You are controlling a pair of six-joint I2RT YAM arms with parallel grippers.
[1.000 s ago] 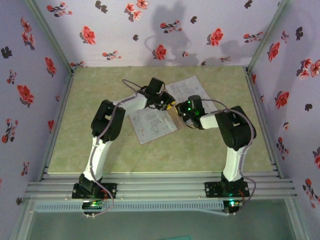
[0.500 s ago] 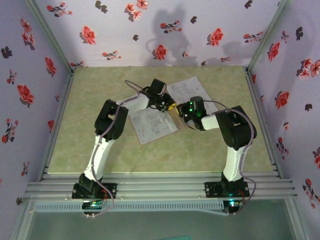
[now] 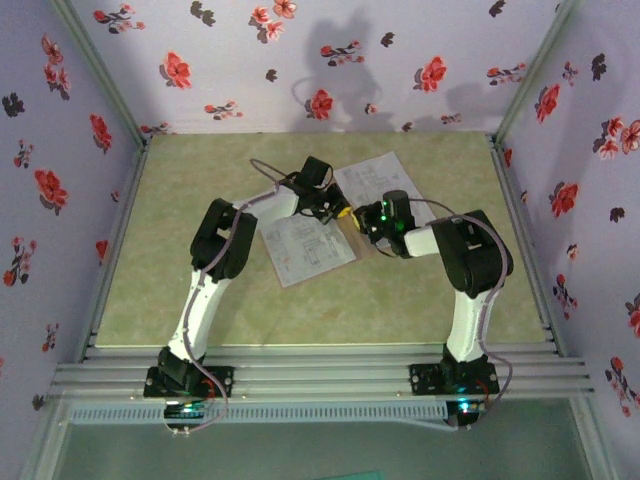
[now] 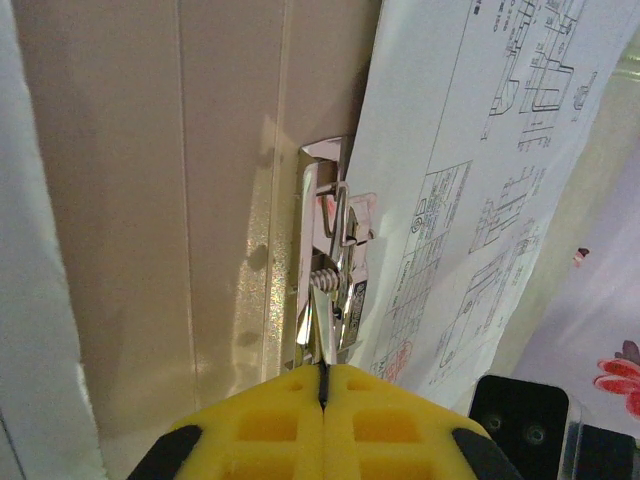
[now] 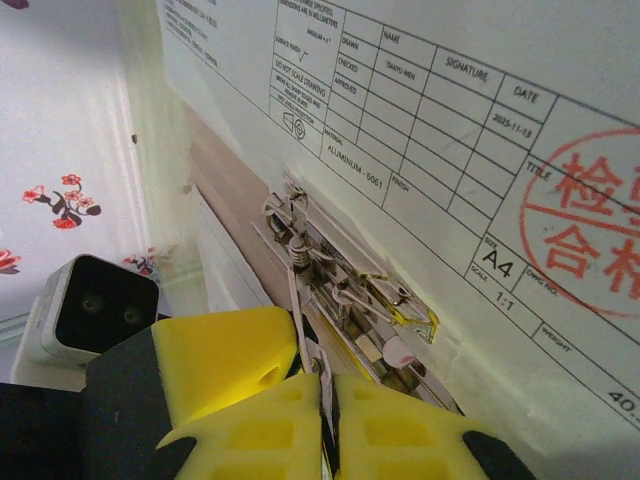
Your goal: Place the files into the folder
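Left gripper (image 4: pixel 322 388), pads pressed together, nips the clip (image 4: pixel 330 250) lever inside the open folder (image 4: pixel 150 200) mid-table; right gripper (image 5: pixel 322 390) pinches same clip from opp. side. Printed sheets (image 4: pixel 480 150) lie over folder beside clip, apparently not yet clamped. Task looks approx. halfway: securing sheets & closing folder remain.

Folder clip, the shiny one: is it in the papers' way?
Likely yes. The metal clip sits on the folder beside the printed sheet; the left gripper and right gripper pinch it. Nothing else visible blocks.
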